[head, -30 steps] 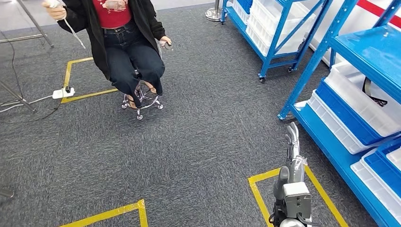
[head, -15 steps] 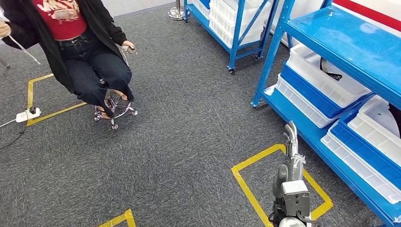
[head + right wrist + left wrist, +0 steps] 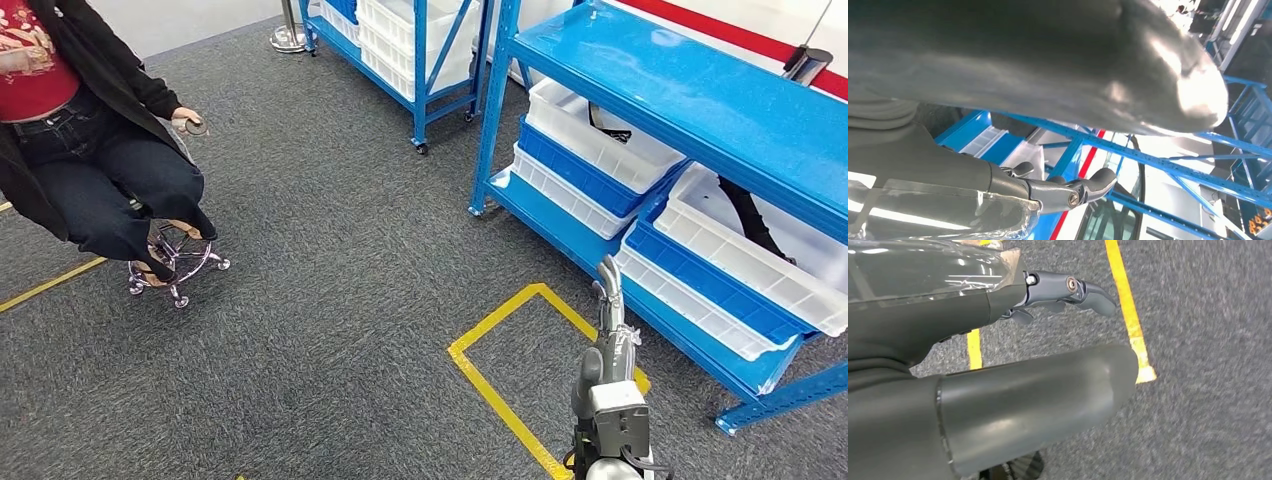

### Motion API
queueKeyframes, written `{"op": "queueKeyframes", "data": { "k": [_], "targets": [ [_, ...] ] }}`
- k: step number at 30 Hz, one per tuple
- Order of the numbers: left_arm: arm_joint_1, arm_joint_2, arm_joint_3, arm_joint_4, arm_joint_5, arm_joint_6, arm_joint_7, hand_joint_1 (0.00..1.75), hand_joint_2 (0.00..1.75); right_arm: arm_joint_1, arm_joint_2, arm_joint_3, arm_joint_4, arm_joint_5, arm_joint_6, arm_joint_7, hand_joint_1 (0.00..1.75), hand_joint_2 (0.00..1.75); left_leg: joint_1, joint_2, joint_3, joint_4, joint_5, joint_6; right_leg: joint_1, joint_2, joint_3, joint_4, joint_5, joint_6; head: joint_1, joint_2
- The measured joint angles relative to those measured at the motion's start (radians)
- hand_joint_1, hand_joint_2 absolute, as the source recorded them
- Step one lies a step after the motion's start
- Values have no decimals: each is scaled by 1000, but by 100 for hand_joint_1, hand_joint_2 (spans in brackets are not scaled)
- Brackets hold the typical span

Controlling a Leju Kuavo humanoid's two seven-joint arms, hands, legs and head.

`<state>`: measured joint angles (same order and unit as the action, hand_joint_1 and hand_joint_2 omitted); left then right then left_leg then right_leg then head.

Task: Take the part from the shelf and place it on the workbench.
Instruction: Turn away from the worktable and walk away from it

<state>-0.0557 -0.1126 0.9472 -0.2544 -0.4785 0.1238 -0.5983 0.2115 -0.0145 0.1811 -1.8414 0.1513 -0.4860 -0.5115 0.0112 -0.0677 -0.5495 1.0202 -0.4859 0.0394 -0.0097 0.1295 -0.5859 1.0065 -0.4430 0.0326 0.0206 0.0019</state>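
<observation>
A blue shelf (image 3: 690, 95) stands at the right, with white bins (image 3: 745, 250) on its lower levels. A black part (image 3: 748, 215) lies in the near bin, and another black part (image 3: 604, 129) lies in a bin further back. My right hand (image 3: 611, 300) is raised in front of the shelf's low edge, fingers stretched forward and holding nothing. The right wrist view has that hand (image 3: 1048, 192) against the shelf's blue beams (image 3: 1158, 162). My left hand (image 3: 998, 300) hangs over the carpet with its fingers (image 3: 1083, 290) apart and nothing in it.
A person (image 3: 90, 150) sits on a wheeled stool (image 3: 175, 265) at the left, with a small object in one hand. A second blue shelf (image 3: 415, 50) with white bins stands at the back. Yellow tape (image 3: 500, 340) marks a square on the grey carpet before me.
The camera has turned to the right: the shelf now fills more of the picture and the seated person has slid to the left edge. My right hand keeps its pose.
</observation>
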Motion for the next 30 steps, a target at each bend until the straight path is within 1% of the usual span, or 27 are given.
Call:
{"op": "queueKeyframes", "data": {
  "k": [1,2,4,6,7,8,9,10,11,12,13,14,15,16,17,18,19,20,21,22,23,24,25,27,28,29,30],
  "targets": [
    [-1,0,0,0,0,0,0,0,0,0,0,0,0,4,3,1,0,0,0,13,3,-8,5,5,0,-14,-8,8,-4,3,1,0],
    [0,-1,0,0,0,0,0,0,0,-2,0,0,0,9,5,3,0,0,1,28,6,-17,11,11,1,-39,-24,33,-17,4,2,0],
    [3,-1,1,0,-1,-1,0,0,0,-4,1,0,0,13,9,6,0,0,0,59,8,-24,14,16,0,-95,-78,138,-67,0,3,0],
    [5,-1,2,0,-2,-2,0,0,0,-3,2,0,1,14,13,8,0,0,-2,91,6,-23,13,16,-4,-113,-135,254,-108,6,4,0],
    [5,-1,2,0,-2,-3,0,0,0,-1,2,0,2,14,14,8,0,0,-2,106,5,-23,13,16,-7,-117,-142,272,-110,14,4,0],
    [5,-1,2,0,-2,-4,0,0,0,0,2,0,2,14,15,8,0,0,-1,120,5,-23,12,14,-10,-122,-127,249,-97,24,4,0],
    [5,-2,2,0,-3,-5,0,0,0,1,2,0,2,14,16,8,0,0,-1,132,7,-22,10,11,-15,-134,-92,190,-75,36,4,0],
    [5,-2,2,0,-3,-6,0,0,0,1,2,0,2,13,16,8,0,0,-1,143,9,-21,7,7,-18,-159,-49,114,-52,43,4,0],
    [5,-1,2,0,-4,-7,0,0,0,0,2,0,2,12,17,8,0,0,-4,154,13,-20,3,1,-17,-185,-12,51,-34,46,5,0],
    [5,0,2,0,-5,-7,0,0,0,-1,2,0,3,10,18,8,0,0,-6,163,16,-19,-1,-6,-16,-203,11,12,-23,42,4,0],
    [5,1,2,-1,-6,-8,0,0,0,-1,2,0,3,9,19,8,0,0,-8,172,20,-18,-5,-13,-12,-212,20,-4,-20,34,3,0],
    [3,1,2,-1,-6,-8,0,0,0,-1,2,0,3,9,19,7,0,0,-8,182,24,-18,-7,-18,-8,-204,19,-3,-18,26,2,0],
    [2,1,2,-1,-7,-8,0,0,0,-1,2,0,3,8,19,7,0,0,-6,191,27,-19,-10,-24,-10,-190,18,-3,-16,16,2,0],
    [0,1,3,-1,-8,-9,1,0,0,-1,2,0,3,8,19,6,0,0,-1,185,29,-14,-15,-30,-12,-178,18,-4,-15,10,2,0],
    [-2,2,4,-1,-9,-9,2,0,0,-2,2,0,3,8,19,6,0,0,3,165,25,0,-29,-35,-15,-166,18,-6,-13,3,1,0],
    [-2,2,6,-1,-10,-10,2,0,0,-3,2,0,4,7,19,5,0,0,7,136,12,34,-53,-38,-19,-155,20,-7,-10,-4,0,0],
    [-2,2,9,0,-11,-11,3,0,0,-4,2,1,5,6,19,4,0,0,9,102,-12,88,-85,-40,-18,-143,20,-7,-9,-9,-1,0],
    [0,2,12,0,-12,-11,3,0,0,-6,2,2,7,4,20,3,0,0,9,81,-44,154,-117,-39,-16,-131,19,-6,-9,-13,-2,0],
    [2,1,15,0,-12,-12,3,0,0,-6,2,2,9,2,21,2,0,0,9,72,-77,217,-141,-39,-13,-118,19,-6,-8,-16,-2,0],
    [3,2,17,0,-11,-13,3,0,0,-6,1,3,12,-1,22,0,0,0,9,68,-102,258,-149,-37,-10,-104,20,-5,-8,-16,-3,0],
    [4,2,19,0,-10,-15,3,0,0,-6,1,3,15,-4,23,-1,0,0,9,67,-111,264,-135,-35,-8,-91,21,-5,-8,-16,-3,0],
    [4,2,20,0,-9,-16,3,0,0,-6,1,3,17,-5,23,-2,0,0,9,64,-102,233,-105,-31,-7,-78,22,-4,-9,-16,-3,0],
    [3,2,21,0,-7,-18,3,0,0,-6,0,3,19,-7,23,-2,0,0,9,54,-79,173,-64,-27,-7,-64,23,-3,-9,-15,-3,0],
    [2,2,22,0,-5,-21,3,0,0,-7,0,3,22,-7,22,-3,0,0,10,9,-28,53,-8,-22,-4,-42,22,0,-8,-14,-2,0],
    [2,2,23,0,-4,-22,2,0,0,-8,0,3,22,-7,21,-3,0,0,9,-6,-14,21,2,-21,-4,-32,19,1,-7,-11,-2,0],
    [2,2,23,0,-4,-24,2,0,0,-8,0,2,22,-7,20,-3,0,0,7,-13,-9,10,2,-20,-3,-23,15,0,-6,-7,-2,0],
    [1,2,24,0,-4,-25,1,0,0,-7,0,2,23,-8,19,-4,0,0,2,-1,-9,7,5,-18,-3,-14,10,-1,-3,-1,-2,0]
  ]
}}
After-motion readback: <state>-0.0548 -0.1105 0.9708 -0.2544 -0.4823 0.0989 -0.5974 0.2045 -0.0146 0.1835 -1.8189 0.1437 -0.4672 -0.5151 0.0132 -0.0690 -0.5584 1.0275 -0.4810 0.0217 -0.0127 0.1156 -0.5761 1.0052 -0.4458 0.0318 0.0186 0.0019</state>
